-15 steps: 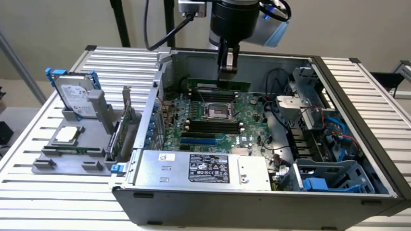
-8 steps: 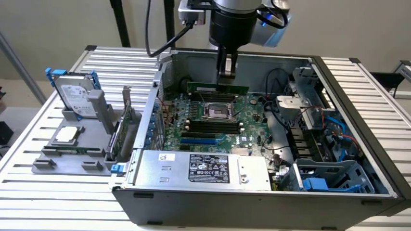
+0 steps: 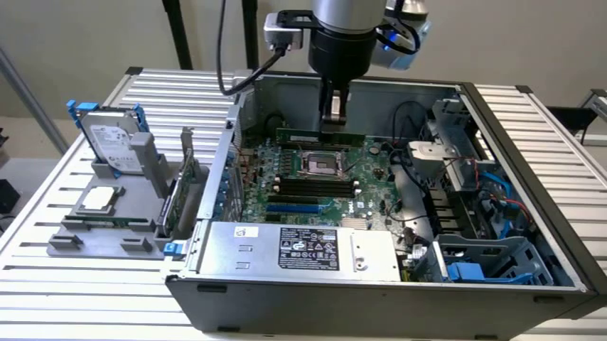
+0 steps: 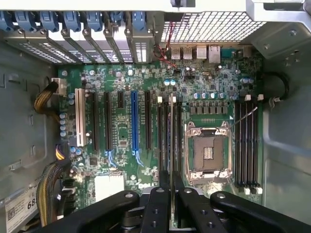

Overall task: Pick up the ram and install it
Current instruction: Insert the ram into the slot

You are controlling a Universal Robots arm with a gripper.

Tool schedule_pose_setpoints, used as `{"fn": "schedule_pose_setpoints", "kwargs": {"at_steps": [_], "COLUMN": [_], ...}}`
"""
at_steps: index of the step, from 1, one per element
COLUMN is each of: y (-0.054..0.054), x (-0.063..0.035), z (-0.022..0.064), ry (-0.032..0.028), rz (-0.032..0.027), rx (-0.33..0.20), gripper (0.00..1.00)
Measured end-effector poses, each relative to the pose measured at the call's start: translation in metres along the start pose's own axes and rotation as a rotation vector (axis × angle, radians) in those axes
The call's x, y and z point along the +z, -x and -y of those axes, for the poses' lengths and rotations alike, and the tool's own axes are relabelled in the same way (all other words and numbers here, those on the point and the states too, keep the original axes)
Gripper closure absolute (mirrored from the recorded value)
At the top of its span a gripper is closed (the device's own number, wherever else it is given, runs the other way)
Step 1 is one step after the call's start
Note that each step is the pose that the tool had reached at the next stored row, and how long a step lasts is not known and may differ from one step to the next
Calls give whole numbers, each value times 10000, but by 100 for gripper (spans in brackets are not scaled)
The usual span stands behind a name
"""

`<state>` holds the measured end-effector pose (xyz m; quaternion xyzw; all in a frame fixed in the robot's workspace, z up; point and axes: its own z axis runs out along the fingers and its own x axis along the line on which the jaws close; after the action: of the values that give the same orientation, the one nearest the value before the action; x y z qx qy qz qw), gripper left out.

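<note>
Claw [image 3: 332,128] clamped on the ram [image 3: 298,134], stick's middle hidden behind the fingers [image 3: 332,106], low inside the open case [image 3: 379,305] over the motherboard [image 3: 270,162], processor socket [image 3: 318,165] just beside, hard drive [image 3: 109,142] outside on the tabletop [image 3: 38,270]

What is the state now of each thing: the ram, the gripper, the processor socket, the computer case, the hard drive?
ram: gripped, edge down over the motherboard slots
gripper: shut on the ram
processor socket: empty
computer case: side open
hard drive: standing upright outside the case

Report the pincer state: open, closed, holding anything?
pincer: closed on the ram, held on edge over the motherboard.
</note>
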<state>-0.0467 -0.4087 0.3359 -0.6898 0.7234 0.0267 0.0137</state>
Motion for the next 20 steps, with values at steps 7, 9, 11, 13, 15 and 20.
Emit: {"fn": "schedule_pose_setpoints", "kwargs": {"at_steps": [7, 9, 11, 13, 15, 20], "y": [-3, -4, -5, -5, -6, -7], "x": [127, 163, 200, 236, 272, 362], "z": [28, 37, 44, 50, 56, 67], "ry": [3, 3, 4, 5, 7, 10], "rz": [0, 0, -1, 0, -1, -2], "rx": [-59, -66, -77, -102, -127, -181], "gripper": [86, 86, 86, 86, 86, 86]}}
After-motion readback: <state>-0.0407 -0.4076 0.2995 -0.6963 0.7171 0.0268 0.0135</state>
